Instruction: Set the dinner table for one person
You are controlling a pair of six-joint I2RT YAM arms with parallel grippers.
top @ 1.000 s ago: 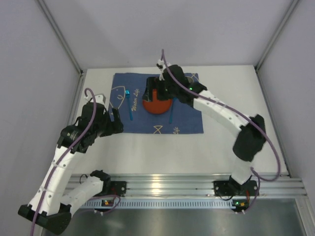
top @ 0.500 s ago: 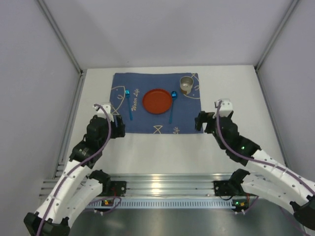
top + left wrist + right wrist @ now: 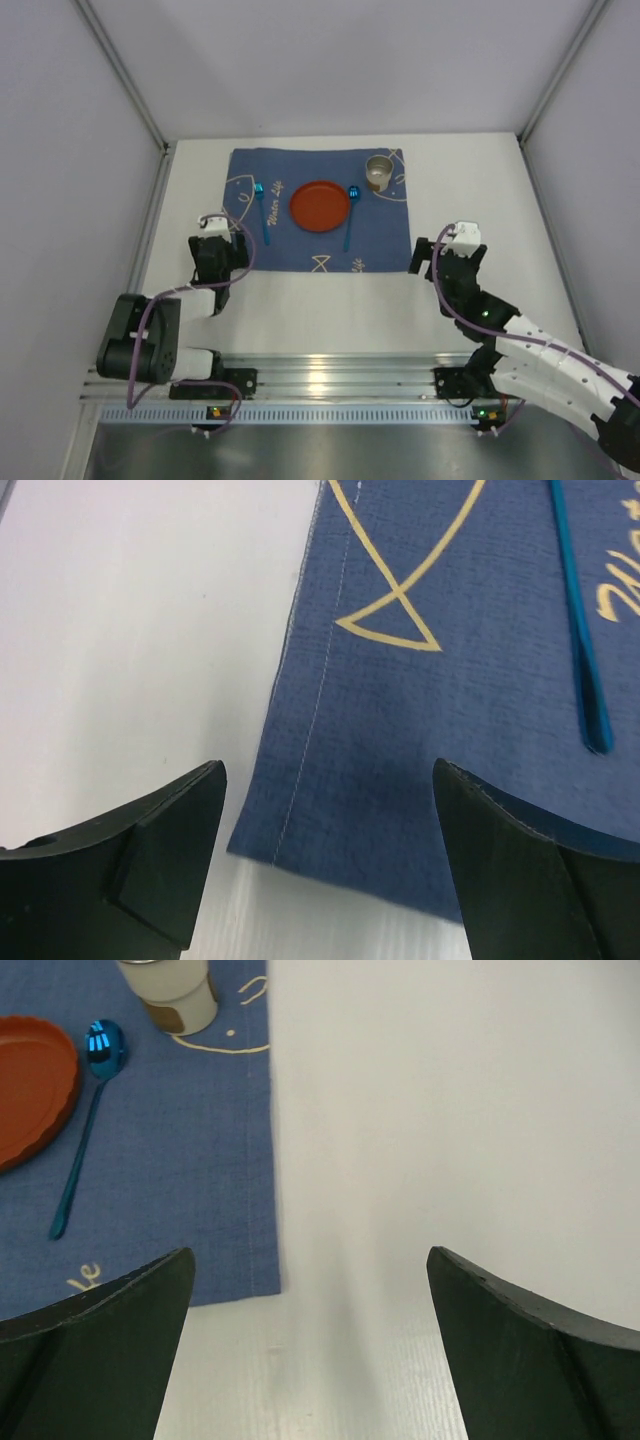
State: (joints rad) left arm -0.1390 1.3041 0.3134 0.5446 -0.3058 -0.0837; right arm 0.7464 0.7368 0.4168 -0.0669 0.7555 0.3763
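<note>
The white dinner table carries a dark blue mat. On the mat lie a red plate, a blue spoon to its right, a blue utensil to its left and a cup at the far right. My left gripper is open and empty over the mat's near left corner. My right gripper is open and empty over bare table just right of the mat's near right corner. The right wrist view shows the cup, spoon and plate.
Grey walls and metal posts close the table in on the left, right and far sides. The aluminium rail with both arm bases runs along the near edge. The left wrist view shows the blue utensil's handle on the mat.
The right arm has drawn back toward the near edge. The right gripper has left the plate area, and the cup now shows at the mat's far right. The left arm has folded down.
</note>
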